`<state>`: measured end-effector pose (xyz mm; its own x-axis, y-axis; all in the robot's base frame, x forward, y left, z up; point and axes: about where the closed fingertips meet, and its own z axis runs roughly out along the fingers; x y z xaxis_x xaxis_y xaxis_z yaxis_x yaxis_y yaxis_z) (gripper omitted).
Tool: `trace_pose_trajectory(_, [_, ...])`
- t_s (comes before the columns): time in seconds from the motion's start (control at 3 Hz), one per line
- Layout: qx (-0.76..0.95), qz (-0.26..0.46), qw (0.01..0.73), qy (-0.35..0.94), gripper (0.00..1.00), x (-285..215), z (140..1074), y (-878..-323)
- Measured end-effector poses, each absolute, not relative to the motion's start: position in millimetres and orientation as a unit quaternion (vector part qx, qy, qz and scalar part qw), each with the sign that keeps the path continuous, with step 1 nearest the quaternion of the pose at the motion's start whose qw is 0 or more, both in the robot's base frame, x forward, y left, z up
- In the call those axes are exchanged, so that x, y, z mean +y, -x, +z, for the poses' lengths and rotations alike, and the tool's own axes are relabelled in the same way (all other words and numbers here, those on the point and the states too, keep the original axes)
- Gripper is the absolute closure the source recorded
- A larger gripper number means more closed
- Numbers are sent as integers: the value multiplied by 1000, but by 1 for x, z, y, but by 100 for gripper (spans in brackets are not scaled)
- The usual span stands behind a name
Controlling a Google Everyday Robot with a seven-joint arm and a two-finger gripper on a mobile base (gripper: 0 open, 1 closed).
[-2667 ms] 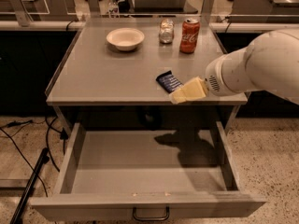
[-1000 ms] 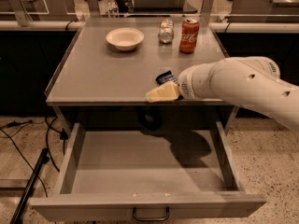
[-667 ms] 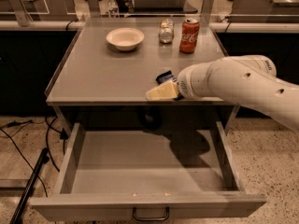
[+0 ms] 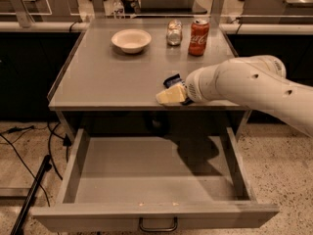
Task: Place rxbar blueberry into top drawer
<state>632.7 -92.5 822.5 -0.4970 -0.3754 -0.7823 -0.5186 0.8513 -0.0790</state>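
The rxbar blueberry (image 4: 172, 80) lies on the grey tabletop (image 4: 107, 77) near its front edge, right of centre; only its dark blue far end and a bit of its near end show around the gripper. My gripper (image 4: 170, 96), pale yellow at the tip of the white arm (image 4: 244, 84), reaches in from the right and sits low at the table's front edge, right at the bar's middle. Whether it touches the bar is hidden. The top drawer (image 4: 146, 173) is pulled fully open below the table, its flat grey bottom bare, with the curved handle (image 4: 157, 225) at the front.
A white bowl (image 4: 131, 39), a small glass jar (image 4: 174, 32) and a red cola can (image 4: 199, 36) stand at the back of the table. Cables (image 4: 29, 141) and a black pole (image 4: 30, 197) lie on the floor at the left.
Since 2.7 s ago the arm has swung left, so the gripper now covers the bar's middle. Over the last second it has barely moved. The bar stays put.
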Motion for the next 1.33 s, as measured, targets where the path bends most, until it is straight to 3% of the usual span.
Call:
trace_pose_trajectory(0.67, [873, 75, 407, 257, 22, -95, 817, -635])
trace_pose_trajectory(1.0, [878, 73, 398, 255, 45, -96, 817, -636])
trace_pose_trajectory(1.33, [878, 73, 398, 255, 75, -96, 824, -635])
